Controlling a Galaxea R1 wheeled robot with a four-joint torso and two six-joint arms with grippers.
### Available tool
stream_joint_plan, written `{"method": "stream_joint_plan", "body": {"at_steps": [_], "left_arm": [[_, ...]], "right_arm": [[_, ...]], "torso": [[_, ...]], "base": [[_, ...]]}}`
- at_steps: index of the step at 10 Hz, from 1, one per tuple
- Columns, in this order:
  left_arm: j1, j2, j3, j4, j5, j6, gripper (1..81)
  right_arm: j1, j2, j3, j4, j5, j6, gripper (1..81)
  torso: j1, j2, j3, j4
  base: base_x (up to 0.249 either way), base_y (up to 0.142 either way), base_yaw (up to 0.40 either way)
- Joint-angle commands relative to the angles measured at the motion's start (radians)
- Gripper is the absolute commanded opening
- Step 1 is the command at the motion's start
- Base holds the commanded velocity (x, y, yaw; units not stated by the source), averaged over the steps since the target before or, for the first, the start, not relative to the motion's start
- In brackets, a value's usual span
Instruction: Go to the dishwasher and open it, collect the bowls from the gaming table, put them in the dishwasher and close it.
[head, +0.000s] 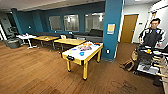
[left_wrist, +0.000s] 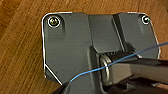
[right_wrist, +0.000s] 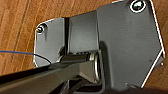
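Head view is showing you the bowls (head: 81, 53) sitting on the gaming table (head: 75, 57), well apart from your fingers, whose state I cannot tell; they are probably light and slippery, so be pinching rims.

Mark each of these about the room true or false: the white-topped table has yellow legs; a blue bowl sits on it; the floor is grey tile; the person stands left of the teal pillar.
1. The gaming table has yellow legs: true.
2. A blue bowl sits on its white top: true.
3. The floor is grey tile: false, it is brown wood planking.
4. The person stands left of the teal pillar: false, the person stands to its right, near the picture's edge.
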Motion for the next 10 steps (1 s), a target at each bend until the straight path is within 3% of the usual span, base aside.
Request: {"method": "stream_joint_plan", "body": {"at_steps": [1,6,10], "left_arm": [[-0.078,-0.003,0.0,0.005,0.047,0.001,81.1],[-0.078,-0.006,0.0,0.005,0.047,0.001,81.1],[-0.078,-0.006,0.0,0.005,0.048,0.002,81.1]], "right_arm": [[0.066,0.01,0.007,-0.006,-0.044,-0.007,81.1],[0.068,0.01,0.007,-0.006,-0.044,-0.007,81.1],[0.066,0.01,0.007,-0.006,-0.044,-0.007,81.1]], "torso": [[0.001,0.0,0.0,0.0],[0.001,0.0,0.0,0.0],[0.002,0.0,0.0,0.0]], "base": [[0.0,0.0,0.0],[0.0,0.0,0.0],[0.107,0.0,0.0]]}}
